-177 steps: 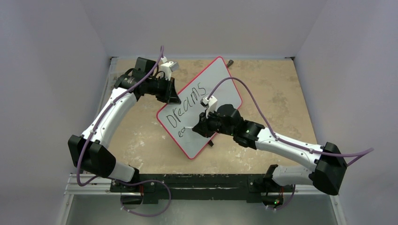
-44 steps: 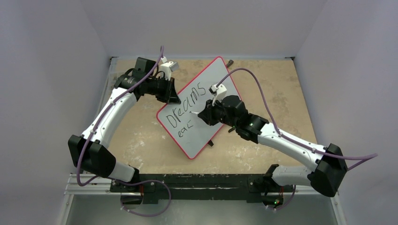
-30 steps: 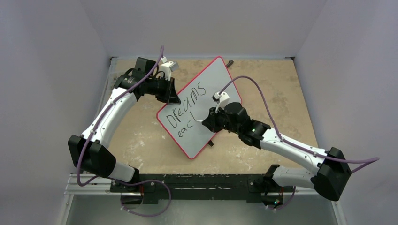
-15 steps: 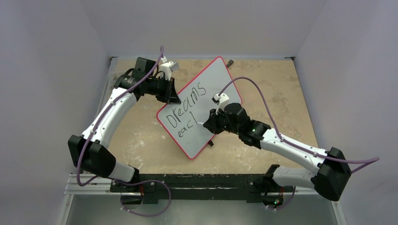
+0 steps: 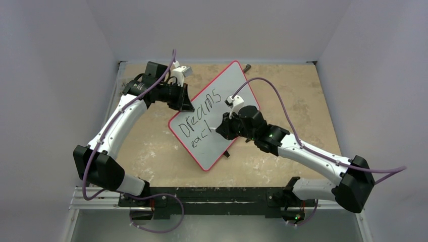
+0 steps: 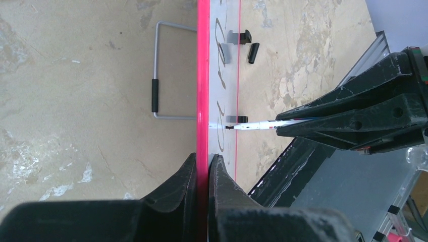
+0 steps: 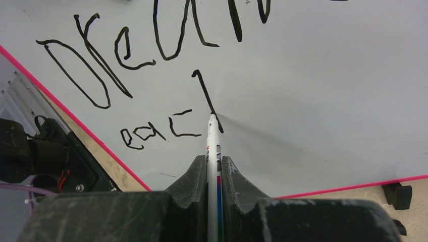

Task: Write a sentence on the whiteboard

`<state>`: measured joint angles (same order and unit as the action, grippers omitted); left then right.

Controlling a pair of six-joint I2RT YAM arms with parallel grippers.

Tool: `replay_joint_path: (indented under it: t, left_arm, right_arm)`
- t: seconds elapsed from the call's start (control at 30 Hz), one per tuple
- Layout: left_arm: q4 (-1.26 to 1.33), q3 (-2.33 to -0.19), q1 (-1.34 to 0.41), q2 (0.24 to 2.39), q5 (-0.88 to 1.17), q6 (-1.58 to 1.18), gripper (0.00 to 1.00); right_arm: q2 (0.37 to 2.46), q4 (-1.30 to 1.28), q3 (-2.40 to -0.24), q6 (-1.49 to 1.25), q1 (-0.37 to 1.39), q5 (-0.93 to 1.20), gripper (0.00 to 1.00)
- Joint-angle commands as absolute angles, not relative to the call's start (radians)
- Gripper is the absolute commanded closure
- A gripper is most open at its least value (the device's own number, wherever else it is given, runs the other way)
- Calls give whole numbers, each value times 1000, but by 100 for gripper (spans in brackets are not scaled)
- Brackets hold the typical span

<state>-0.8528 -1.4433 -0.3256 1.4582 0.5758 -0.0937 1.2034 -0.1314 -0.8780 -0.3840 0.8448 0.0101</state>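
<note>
A: Where is the board (image 5: pixel 233 83)?

B: Mid-table (image 5: pixel 303 91), set on a diagonal in the top view, one corner towards the arm bases and the opposite one towards the far edge. White face, red rim. In the left wrist view it is edge-on, and a grey wire loop (image 6: pixel 169 70) shows behind it.

A: Left gripper (image 5: pixel 186 103)?

B: Pressed together on the board's upper-left rim. In its own camera, one finger sits on each side of the red edge with no gap showing.

A: Right gripper (image 5: pixel 222 130)?

B: Over the board's lower right half, pinching a white marker (image 7: pixel 214 136) between both fingers. The barrel runs straight out ahead of them.

A: And the sentence (image 5: pixel 201 113)?

B: In black ink on the board's lower half, slanting with the board. The top line reads "Dreams". The line below reads "eac", followed by one upright stroke.

A: The marker tip?

B: At the foot of that upright stroke, on the board face or just off it. I cannot tell which.
</note>
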Motion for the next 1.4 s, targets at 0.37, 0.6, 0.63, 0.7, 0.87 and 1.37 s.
replay_joint_path:
  t: [0.37, 0.6, 0.63, 0.7, 0.87, 1.37]
  left_arm:
    - [-861, -1427, -333, 1458, 414, -4, 100]
    - [-862, -1425, -333, 1454, 412, -5, 100]
    - [-862, -1424, -333, 1453, 412, -5, 100]
    - [-861, -1424, -333, 1453, 411, -5, 100]
    - [-861, -1425, -333, 1452, 411, -5, 100]
    - [-857, -1422, -333, 1444, 413, -4, 100]
  right_arm:
    - [1220, -108, -936, -356, 789, -27, 100]
    - [1204, -109, -890, -369, 790, -2, 100]
    - [1199, -109, -879, -371, 789, -2, 100]
    - [1189, -112, -858, -374, 789, -2, 100]
    - [1165, -114, -820, -386, 789, -2, 100]
    - [1101, -155, -844, -378, 789, -24, 100]
